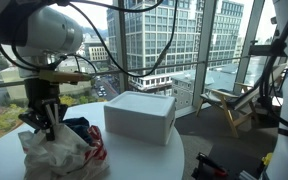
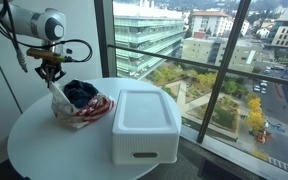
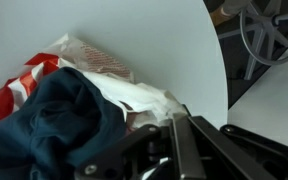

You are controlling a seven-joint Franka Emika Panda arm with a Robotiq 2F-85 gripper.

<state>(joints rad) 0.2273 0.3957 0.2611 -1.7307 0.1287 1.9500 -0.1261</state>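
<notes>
A crumpled red-and-white plastic bag (image 2: 84, 110) fills the space under the end effector (image 2: 52, 74). A white rectangular plastic box (image 2: 144, 122) stands beside it, with bare round white desk (image 2: 54, 152) around both.

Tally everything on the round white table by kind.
White lidded box: 1
Red and white plastic bag: 1
Dark blue cloth, lying in the bag: 1
Total: 3
</notes>
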